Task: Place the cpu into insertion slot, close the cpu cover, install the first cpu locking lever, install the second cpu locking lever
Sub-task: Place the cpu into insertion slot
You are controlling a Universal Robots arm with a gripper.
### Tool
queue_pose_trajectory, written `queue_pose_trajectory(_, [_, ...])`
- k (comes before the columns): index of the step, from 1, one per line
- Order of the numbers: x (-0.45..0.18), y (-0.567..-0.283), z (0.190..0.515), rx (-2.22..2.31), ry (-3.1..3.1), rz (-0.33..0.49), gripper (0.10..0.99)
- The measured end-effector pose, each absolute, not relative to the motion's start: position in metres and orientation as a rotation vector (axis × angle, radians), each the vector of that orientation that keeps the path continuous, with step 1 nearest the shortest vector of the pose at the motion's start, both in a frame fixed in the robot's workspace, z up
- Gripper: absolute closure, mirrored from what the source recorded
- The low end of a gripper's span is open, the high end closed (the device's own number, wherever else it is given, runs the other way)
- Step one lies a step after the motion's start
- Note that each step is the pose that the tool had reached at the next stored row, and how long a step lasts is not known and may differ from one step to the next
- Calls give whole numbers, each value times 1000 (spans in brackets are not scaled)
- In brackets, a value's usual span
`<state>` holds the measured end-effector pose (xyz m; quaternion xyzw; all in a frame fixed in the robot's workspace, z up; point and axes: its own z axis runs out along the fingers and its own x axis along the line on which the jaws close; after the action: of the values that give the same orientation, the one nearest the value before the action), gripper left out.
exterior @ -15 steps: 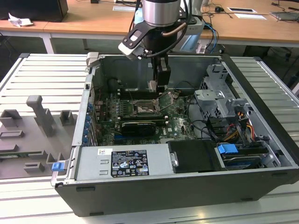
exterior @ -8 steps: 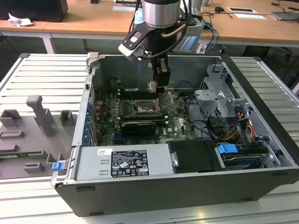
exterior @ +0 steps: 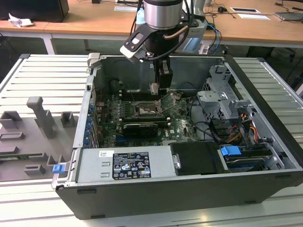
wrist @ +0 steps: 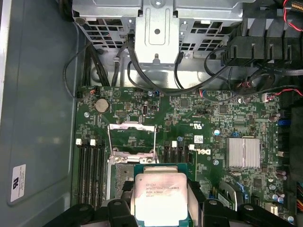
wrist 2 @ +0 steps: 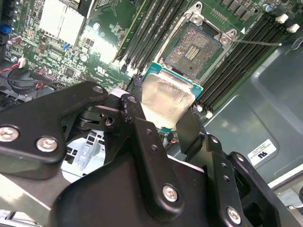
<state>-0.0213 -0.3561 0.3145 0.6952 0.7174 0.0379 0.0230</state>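
While my claw (wrist 2: 163, 109) is clamping the cpu (wrist 2: 166, 97) by its edges near the insertion slot (wrist 2: 193, 49), I am rating it light, stiff, fragile.

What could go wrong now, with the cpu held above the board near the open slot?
1. The cpu, clamped in the gripper, sits off to one side of the insertion slot; a misaligned descent could bend its exposed contacts.
2. The cpu cover stands raised beside the slot; the gripper or the chip's edge might snag it.
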Motion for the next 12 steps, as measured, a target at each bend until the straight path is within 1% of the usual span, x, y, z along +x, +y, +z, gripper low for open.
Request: queue_pose_trajectory(12, [-21, -356, 311, 2153, 2221, 117, 557])
